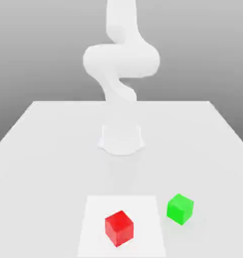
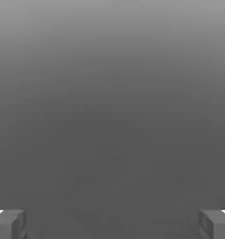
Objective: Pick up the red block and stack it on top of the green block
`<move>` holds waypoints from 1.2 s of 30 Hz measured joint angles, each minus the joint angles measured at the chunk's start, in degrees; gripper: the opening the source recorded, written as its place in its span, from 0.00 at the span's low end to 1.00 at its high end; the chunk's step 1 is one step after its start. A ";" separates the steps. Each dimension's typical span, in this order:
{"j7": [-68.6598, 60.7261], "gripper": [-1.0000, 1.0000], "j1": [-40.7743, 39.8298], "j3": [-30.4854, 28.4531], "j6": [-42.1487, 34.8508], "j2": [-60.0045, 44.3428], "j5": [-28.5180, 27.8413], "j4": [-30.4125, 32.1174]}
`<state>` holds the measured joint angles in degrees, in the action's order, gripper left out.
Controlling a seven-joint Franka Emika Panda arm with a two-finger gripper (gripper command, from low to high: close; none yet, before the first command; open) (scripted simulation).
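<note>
Now, your claw (image 2: 112, 224) stood spread wide, its two grey fingertips (image 2: 11, 224) far apart with nothing between them. Your red block (image 1: 119, 228) sat on a paler square patch (image 1: 93, 211) of the white surface (image 1: 43, 151), and the green block (image 1: 180, 208) rested near it, toward the exterior view's right, not touching. Your white arm (image 1: 121, 65) rose behind both.

Table (image 1: 48, 151) bears two blocks, apart — the red block (image 1: 119, 228) toward the exterior view's left, the green block (image 1: 180, 208) right; arm base (image 1: 121, 138) behind both.
</note>
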<state>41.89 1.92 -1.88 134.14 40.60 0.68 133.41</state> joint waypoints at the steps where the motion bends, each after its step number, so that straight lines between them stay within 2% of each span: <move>1: -1.73 0.50 0.78 -0.78 1.02 -2.26 0.33 0.70; 15: -24.47 0.50 7.69 -7.38 14.13 -31.64 5.06 9.77; 23: -33.73 0.50 7.56 -7.58 22.05 -47.79 3.32 14.64; 28: -37.01 0.50 5.37 -4.70 30.23 -58.08 6.54 13.62; 29: -37.38 0.00 4.94 -4.17 31.32 -59.40 7.02 13.43; 36: -37.27 0.00 4.91 -4.16 31.18 -59.34 6.86 13.45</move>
<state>4.62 6.83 -6.04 165.32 -18.74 7.54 146.85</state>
